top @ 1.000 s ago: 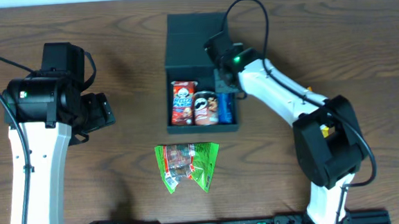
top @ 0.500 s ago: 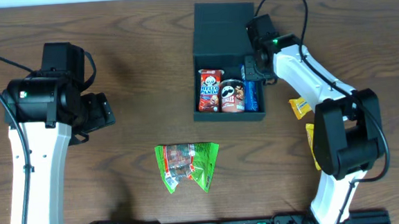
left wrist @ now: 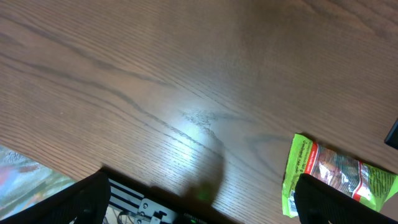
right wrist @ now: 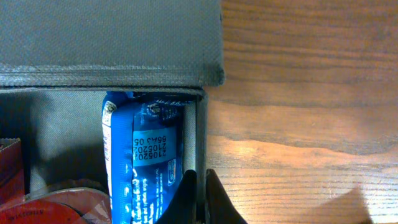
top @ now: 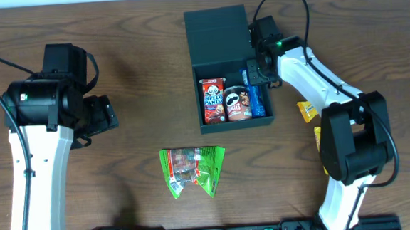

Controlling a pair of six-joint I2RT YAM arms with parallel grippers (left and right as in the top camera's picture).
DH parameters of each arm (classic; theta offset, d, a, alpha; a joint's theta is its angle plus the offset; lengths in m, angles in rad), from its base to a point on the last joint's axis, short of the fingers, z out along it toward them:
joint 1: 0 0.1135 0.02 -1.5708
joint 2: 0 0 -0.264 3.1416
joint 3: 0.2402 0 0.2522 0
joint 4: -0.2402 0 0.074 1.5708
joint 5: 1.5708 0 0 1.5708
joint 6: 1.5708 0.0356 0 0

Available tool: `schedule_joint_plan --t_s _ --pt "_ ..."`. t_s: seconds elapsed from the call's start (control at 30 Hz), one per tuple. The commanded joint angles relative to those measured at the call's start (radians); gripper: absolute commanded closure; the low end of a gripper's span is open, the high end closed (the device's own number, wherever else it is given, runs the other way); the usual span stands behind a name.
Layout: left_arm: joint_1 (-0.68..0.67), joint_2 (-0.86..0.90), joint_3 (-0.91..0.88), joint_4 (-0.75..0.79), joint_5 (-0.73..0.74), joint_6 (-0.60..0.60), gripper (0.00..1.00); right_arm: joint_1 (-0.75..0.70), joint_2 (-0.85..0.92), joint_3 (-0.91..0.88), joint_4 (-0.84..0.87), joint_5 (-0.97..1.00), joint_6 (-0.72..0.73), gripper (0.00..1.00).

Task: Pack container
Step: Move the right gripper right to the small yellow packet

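Overhead: dark teal container [top: 235, 124] right of centre on the tabletop [top: 136, 33], flap lid open, with red box [top: 213, 100], can [top: 238, 103] and blue packet [top: 256, 97] inside; green packet [top: 193, 170] lying outside, nearer. Left wrist: left jaws spread wide, holding nothing, over bare wood beside the green packet. Right wrist: right jaws pinched shut on the container's right wall, next to the blue packet. Probably stiff, light and apt to slide; best taken by a wall rim, not the hinged flap.

I'm getting bright, even light from above; a soft glare patch on the table [left wrist: 199, 121], faint shadows, wrist views slightly soft.
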Motion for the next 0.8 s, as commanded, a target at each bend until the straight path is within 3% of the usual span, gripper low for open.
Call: schedule_joint_plan --t_s 0.0,0.03,0.07,0.17,0.37,0.5,0.63,0.77 --pt "0.005 0.001 -0.004 -0.003 -0.017 -0.003 0.05 0.008 0.012 -0.005 -0.016 0.002 0.024 0.98" --pt "0.005 0.001 -0.004 -0.003 -0.018 -0.003 0.05 0.008 0.01 -0.005 -0.024 0.002 0.027 0.96" --pt "0.005 0.001 -0.004 -0.003 -0.018 -0.004 0.05 0.008 0.009 -0.005 -0.034 0.003 0.038 0.84" --pt "0.005 0.001 -0.004 -0.003 -0.017 -0.003 0.05 0.008 -0.013 -0.005 -0.046 0.007 0.048 0.71" --pt "0.005 0.001 -0.004 -0.003 -0.017 -0.003 0.05 0.008 -0.135 -0.005 -0.071 0.051 0.078 0.55" --pt "0.005 0.001 -0.004 -0.003 -0.017 -0.003 0.05 -0.002 -0.258 -0.005 -0.237 0.151 0.338 0.44" --pt "0.005 0.001 -0.004 -0.003 -0.017 -0.003 0.05 -0.045 -0.352 -0.01 -0.401 0.167 0.633 0.42" --pt "0.005 0.001 -0.004 -0.003 -0.018 -0.003 0.05 -0.096 -0.393 -0.085 -0.394 0.163 0.754 0.39"
